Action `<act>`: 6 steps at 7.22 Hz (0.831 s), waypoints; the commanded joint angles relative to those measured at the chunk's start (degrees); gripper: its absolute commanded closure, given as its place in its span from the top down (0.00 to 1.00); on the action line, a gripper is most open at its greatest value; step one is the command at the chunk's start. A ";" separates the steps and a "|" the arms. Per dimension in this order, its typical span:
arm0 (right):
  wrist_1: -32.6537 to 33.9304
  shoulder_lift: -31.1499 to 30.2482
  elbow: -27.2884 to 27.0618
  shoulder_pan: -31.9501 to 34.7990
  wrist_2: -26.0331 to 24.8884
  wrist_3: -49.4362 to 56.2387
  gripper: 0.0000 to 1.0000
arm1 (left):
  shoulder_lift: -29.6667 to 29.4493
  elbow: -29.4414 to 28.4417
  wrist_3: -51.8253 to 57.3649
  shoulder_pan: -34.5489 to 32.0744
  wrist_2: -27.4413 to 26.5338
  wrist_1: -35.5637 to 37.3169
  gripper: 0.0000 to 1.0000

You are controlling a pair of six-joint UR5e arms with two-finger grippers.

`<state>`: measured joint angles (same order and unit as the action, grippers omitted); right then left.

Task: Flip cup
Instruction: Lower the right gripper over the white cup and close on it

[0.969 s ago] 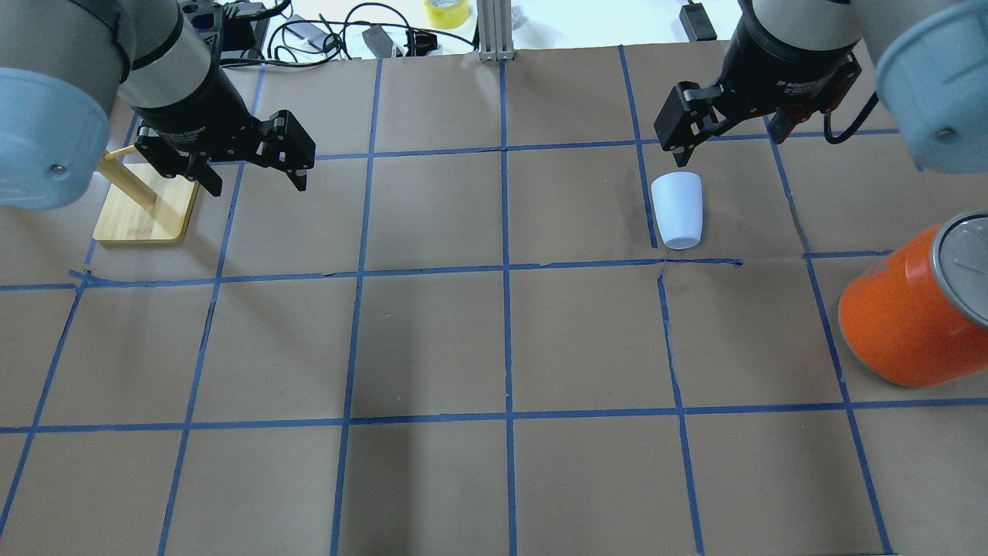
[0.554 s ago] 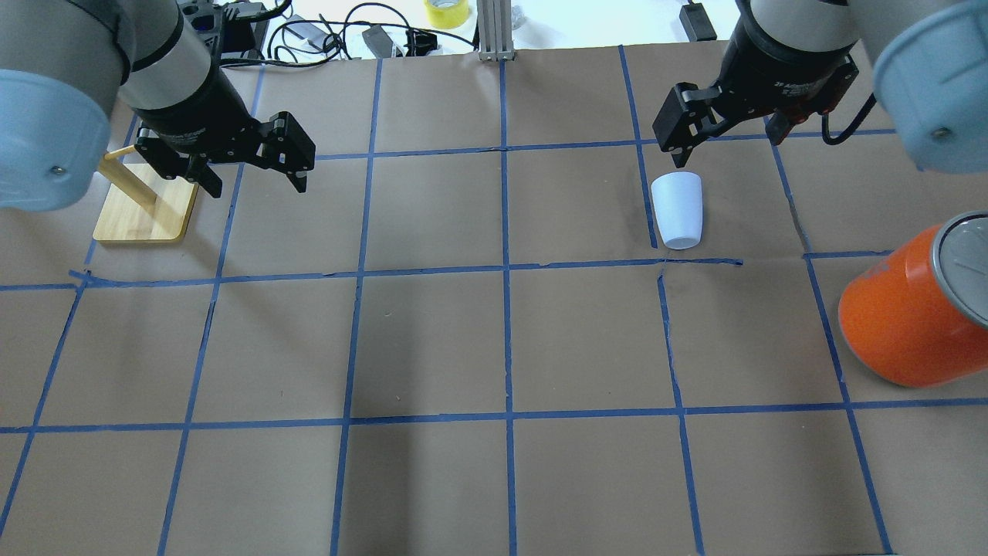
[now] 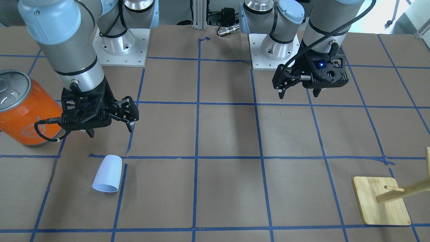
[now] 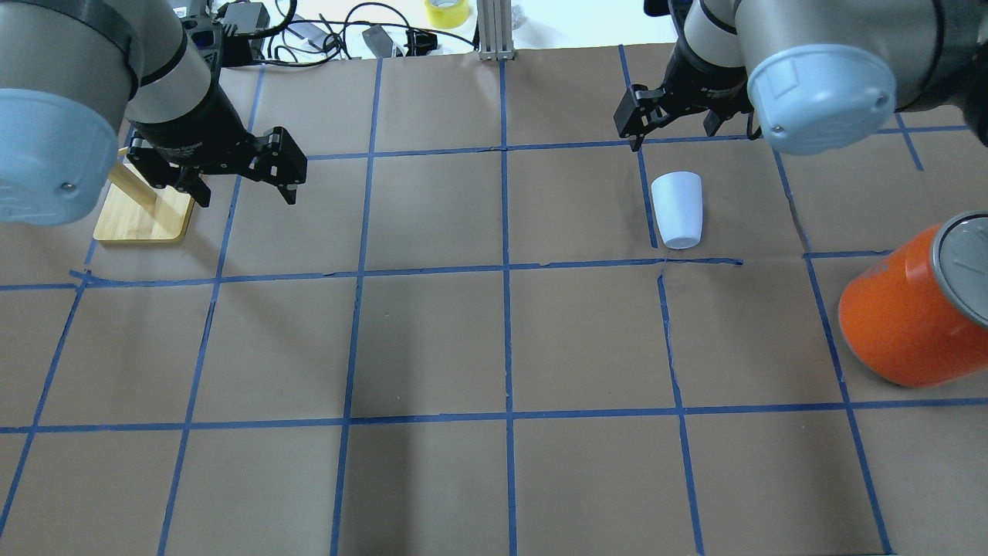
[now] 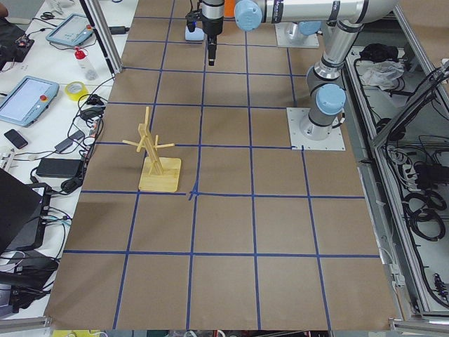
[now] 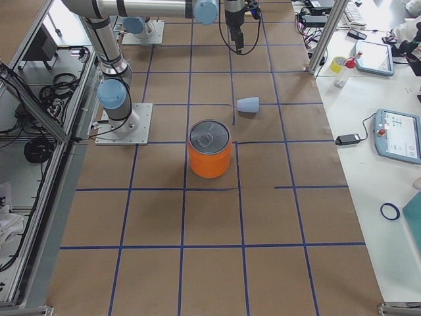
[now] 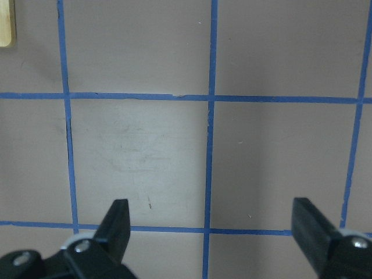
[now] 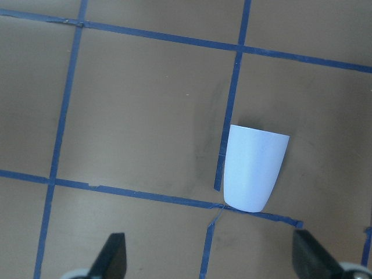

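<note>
- The right end effector (image 8: 212, 264) shows both fingers in its wrist view, spread wide and empty; the overhead view shows both.
- Beyond, the small pale lavender-blue plastic cup (image 8: 254, 168) lies sideways on the brown paper tabletop (image 8: 139, 116), untouched.
- The left end effector (image 7: 212, 232) is wide and empty.

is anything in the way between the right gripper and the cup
Nothing visible. The right gripper hangs open, with only bare paper between it and the cup lying on its side. The orange can stands off to one side.
</note>
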<state>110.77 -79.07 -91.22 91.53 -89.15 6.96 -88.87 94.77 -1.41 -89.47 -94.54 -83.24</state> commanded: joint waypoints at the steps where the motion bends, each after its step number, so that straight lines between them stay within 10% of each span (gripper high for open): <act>1: 2.33 5.13 -0.27 -4.07 0.12 0.25 1.00 | 0.10 0.16 0.00 0.00 -0.20 0.01 1.00; 6: 7.88 11.38 -0.45 -4.34 -0.24 0.07 1.00 | 0.36 0.07 0.00 0.00 -0.38 0.01 1.00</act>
<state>117.79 -69.15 -91.63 87.25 -89.14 7.05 -88.58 94.83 -1.41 -89.47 -94.82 -83.23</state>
